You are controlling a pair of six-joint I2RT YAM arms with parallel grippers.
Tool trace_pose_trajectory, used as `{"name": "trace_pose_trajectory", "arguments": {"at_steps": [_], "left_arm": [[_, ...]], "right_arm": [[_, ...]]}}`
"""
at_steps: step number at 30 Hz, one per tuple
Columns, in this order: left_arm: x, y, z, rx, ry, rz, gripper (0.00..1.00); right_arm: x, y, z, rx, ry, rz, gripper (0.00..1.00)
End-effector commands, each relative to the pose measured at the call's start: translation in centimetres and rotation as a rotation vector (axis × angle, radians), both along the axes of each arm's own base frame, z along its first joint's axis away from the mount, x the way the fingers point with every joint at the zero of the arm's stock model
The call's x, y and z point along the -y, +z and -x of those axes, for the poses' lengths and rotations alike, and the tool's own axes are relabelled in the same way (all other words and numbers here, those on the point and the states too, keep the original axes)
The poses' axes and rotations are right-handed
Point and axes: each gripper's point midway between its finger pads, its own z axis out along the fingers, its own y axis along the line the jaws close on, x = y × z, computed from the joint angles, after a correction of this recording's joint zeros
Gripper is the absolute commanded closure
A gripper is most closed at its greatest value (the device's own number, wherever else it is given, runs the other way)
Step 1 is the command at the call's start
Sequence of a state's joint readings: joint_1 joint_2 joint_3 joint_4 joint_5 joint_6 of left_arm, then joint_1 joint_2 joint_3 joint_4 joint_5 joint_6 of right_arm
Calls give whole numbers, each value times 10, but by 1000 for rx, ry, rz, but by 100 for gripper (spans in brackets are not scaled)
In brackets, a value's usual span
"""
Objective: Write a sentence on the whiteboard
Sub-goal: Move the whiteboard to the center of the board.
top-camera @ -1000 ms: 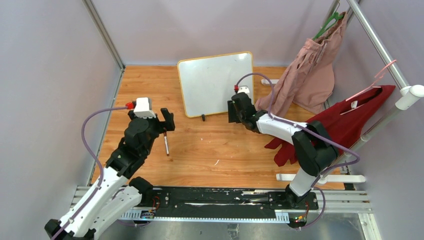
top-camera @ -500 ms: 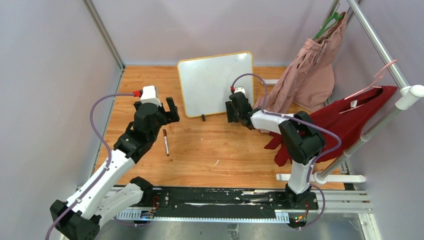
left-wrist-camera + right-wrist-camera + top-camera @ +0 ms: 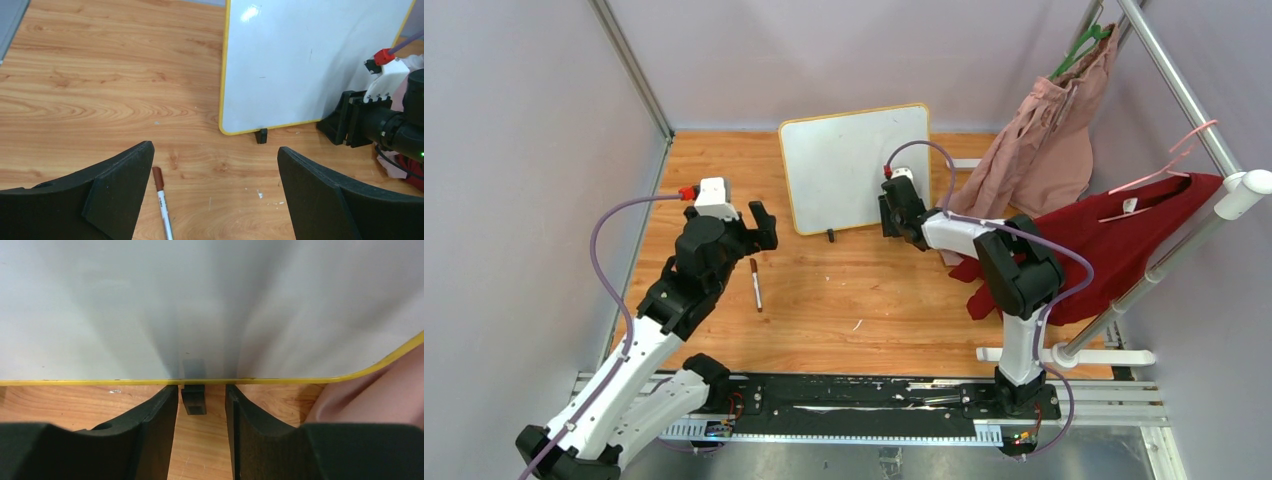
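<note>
The whiteboard point(image 3: 856, 165) stands upright on small black feet at the far middle of the table point(image 3: 874, 310), and its face is blank: none of the sentence is written yet. It looks light, stiff and glossy, so I judge that pen pressure could slide it or tip it backward. The yellow frame along the bottom edge or a foot offers the firmest hold.

The right gripper point(image 3: 201, 390) sits low at the board's right corner. Its jaws are partly closed on either side of the right foot point(image 3: 193, 400), and a gap shows on one side, so nothing is clamped.

The marker point(image 3: 162, 205) lies flat on the wood, near and left of the board. It is thin and round, likely to roll, and is best pinched mid-barrel. The left gripper point(image 3: 215, 147) hovers above it, spread fully wide and empty.

To the right, a pink garment point(image 3: 1044, 140) and a red garment point(image 3: 1114, 250) hang from a rail. The pink one crowds the board's right edge, close to the right arm.
</note>
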State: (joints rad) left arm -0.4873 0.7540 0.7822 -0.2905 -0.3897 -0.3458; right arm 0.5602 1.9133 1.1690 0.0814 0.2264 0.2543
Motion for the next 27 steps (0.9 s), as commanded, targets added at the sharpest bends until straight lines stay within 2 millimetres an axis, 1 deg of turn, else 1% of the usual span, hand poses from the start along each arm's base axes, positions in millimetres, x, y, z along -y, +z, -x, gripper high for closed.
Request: {"name": "trace_pose_trajectory", "arguments": {"at_steps": [1, 3, 7, 13, 16, 22, 25, 27], "left_arm": [[-7, -3, 6, 17, -5, -33, 0], [-8, -5, 8, 20, -5, -35, 0], [-10, -8, 11, 31, -1, -29, 0], [-10, -12, 13, 41, -3, -15, 0], [-9, -14, 15, 39, -8, -7, 0], [-6, -15, 17, 41, -26, 9, 0], [-5, -15, 17, 42, -30, 11, 0], [-6, -13, 18, 48, -29, 13, 0]], "right_arm": [[-2, -8, -6, -26, -13, -3, 58], [-2, -13, -5, -41, -20, -1, 61], [-4, -15, 0, -53, -20, -2, 74], [-20, -11, 14, -43, 22, 15, 89], [-26, -14, 25, -52, 35, 21, 94], [-39, -18, 43, -55, 68, 34, 98], [-40, -19, 49, -51, 80, 51, 100], [-37, -22, 54, -54, 89, 69, 100]]}}
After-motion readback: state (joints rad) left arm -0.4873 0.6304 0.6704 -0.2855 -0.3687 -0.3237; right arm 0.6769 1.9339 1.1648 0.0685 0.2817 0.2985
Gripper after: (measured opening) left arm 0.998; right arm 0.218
